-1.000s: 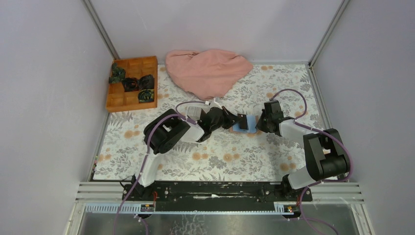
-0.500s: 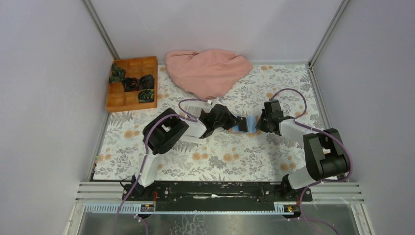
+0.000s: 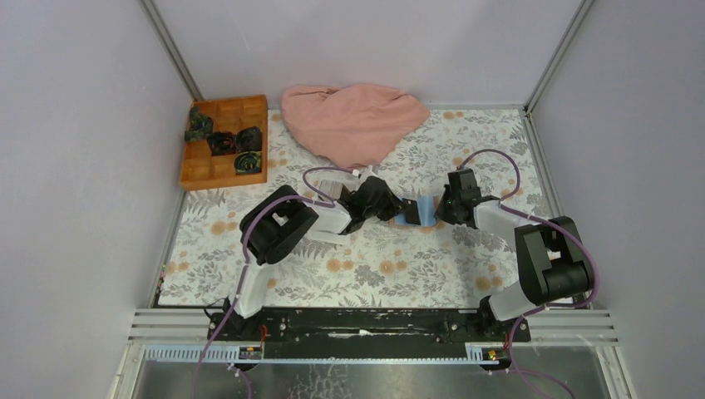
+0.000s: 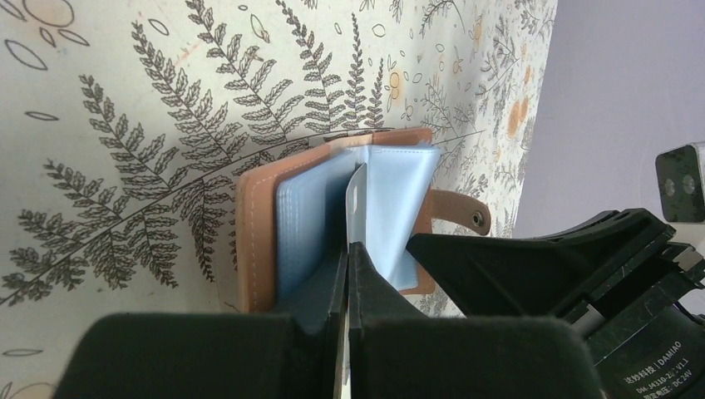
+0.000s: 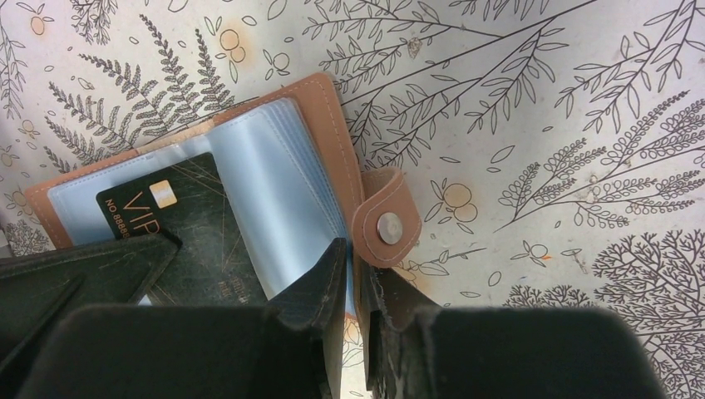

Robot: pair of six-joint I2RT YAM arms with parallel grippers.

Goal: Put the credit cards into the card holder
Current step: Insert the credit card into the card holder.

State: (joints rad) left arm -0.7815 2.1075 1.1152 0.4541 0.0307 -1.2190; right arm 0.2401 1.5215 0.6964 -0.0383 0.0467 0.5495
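The reddish-brown card holder (image 3: 418, 211) lies open mid-table, its pale blue sleeves fanned up. It also shows in the left wrist view (image 4: 253, 224) and the right wrist view (image 5: 320, 108). My left gripper (image 4: 347, 249) is shut on a dark credit card (image 5: 195, 233) marked VIP. The card is edge-on in the left wrist view (image 4: 356, 195), with its far end standing among the sleeves. My right gripper (image 5: 353, 249) is shut on the holder's right edge beside the snap strap (image 5: 384, 223). No other cards are in view.
A pink cloth (image 3: 353, 120) lies at the back centre. An orange wooden compartment box (image 3: 224, 141) with dark items stands at the back left. Grey walls close in the floral table (image 3: 374, 266) on three sides.
My left gripper has rolled and moved slightly down, with the card held against the holder. Less of the blue sleeves shows from above. The right gripper has barely moved.
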